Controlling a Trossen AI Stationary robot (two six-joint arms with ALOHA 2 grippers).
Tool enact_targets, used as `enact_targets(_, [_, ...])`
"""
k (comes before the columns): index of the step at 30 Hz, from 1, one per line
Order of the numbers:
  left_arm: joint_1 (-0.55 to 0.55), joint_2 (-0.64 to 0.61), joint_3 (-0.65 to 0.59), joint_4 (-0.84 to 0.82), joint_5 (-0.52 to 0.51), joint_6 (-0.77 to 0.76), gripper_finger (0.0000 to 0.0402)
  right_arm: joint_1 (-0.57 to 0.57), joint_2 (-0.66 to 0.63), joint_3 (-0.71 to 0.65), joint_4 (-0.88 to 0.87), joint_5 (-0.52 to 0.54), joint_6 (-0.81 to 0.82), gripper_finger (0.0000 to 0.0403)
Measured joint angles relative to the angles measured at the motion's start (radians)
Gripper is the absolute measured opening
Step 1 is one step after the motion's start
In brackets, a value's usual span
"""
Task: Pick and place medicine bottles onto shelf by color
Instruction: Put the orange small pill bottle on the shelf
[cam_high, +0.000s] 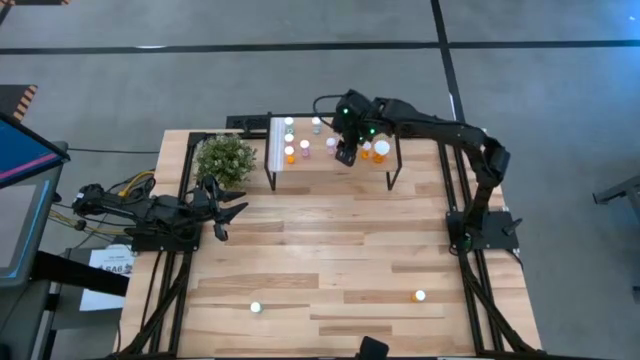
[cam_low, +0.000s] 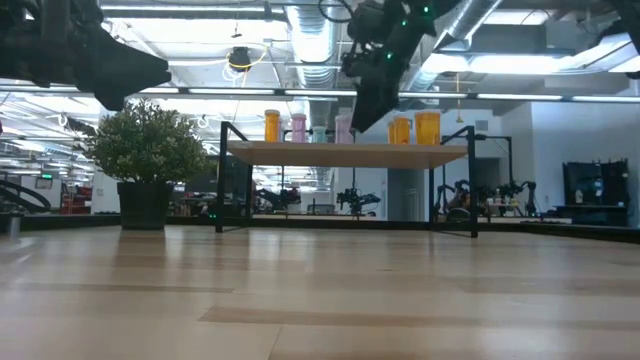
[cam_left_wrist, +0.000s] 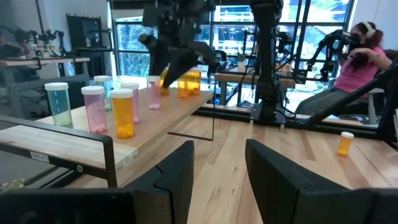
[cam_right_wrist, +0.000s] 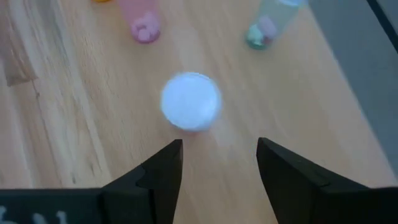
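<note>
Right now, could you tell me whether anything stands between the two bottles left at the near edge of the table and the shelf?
Nothing visible does. The two bottles, one and the other, stand on bare wood, and the tabletop up to the shelf holds nothing. The plant sits off to the shelf's side.

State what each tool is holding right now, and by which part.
Nothing is held. The right tool hangs open above a white-capped bottle standing on the shelf; the left tool is open and empty beside the potted plant.
</note>
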Motion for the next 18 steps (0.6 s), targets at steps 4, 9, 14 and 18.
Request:
enact_targets(4, [0.000, 0.000, 0.000, 0.000, -0.001, 0.000, 0.0132, -0.018, -0.017, 0.092, -0.121, 0.000, 0.033, 0.0225])
enact_targets(9, [0.000, 0.000, 0.000, 0.000, -0.003, 0.000, 0.0132, -0.011, -0.118, 0.083, -0.154, -0.002, 0.043, 0.0225])
enact_targets(14, [0.000, 0.000, 0.000, 0.000, -0.003, -0.004, 0.0132, 0.048, -0.272, 0.011, -0.148, -0.011, 0.082, 0.0225])
enact_targets(18, [0.000, 0.000, 0.000, 0.000, -0.003, -0.004, 0.0132, 0.144, -0.404, -0.100, -0.119, -0.011, 0.103, 0.0225])
